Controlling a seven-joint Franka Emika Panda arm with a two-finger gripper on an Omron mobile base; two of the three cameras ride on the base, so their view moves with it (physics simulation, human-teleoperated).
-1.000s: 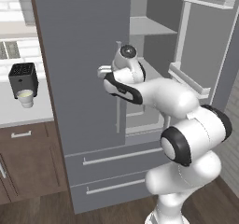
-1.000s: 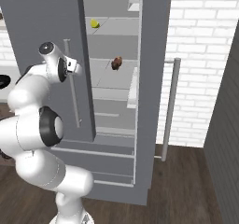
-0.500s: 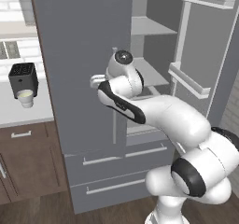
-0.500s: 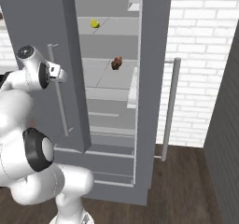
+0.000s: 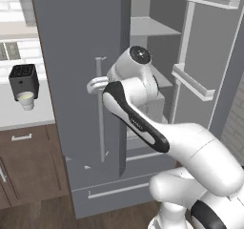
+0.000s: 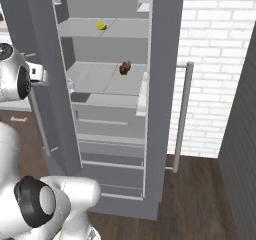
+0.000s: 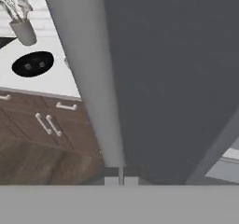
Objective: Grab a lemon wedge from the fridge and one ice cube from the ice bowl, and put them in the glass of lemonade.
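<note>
The task looks to be at its first step: the fridge [image 6: 160, 84] has both doors swung out, and the gripper [image 5: 95, 85] sits at the long handle [image 5: 100, 113] of the left door, apparently working that door wider. Nothing has been picked up yet. The lemon wedge [image 6: 101, 25] lies on the upper shelf [image 6: 107, 29], with a small brown lump [image 6: 125, 67] on the shelf below it. The glass of lemonade [image 5: 26, 100] stands on the counter [image 5: 19, 116] in front of a small black appliance [image 5: 24, 79], well apart from the fridge. The ice bowl [image 7: 32, 63] rests on the same white counter near a grey utensil pot [image 7: 23, 31]. So 2 fetches and 2 drops remain, by my reading. Whether the jaws are spread, pressed together or pinching the handle I cannot tell: the wrist hides the fingers from the left, the door edge covers them from the right, and the hand camera sees the door surface at close range. The ice cubes in the bowl are two in number.
</note>
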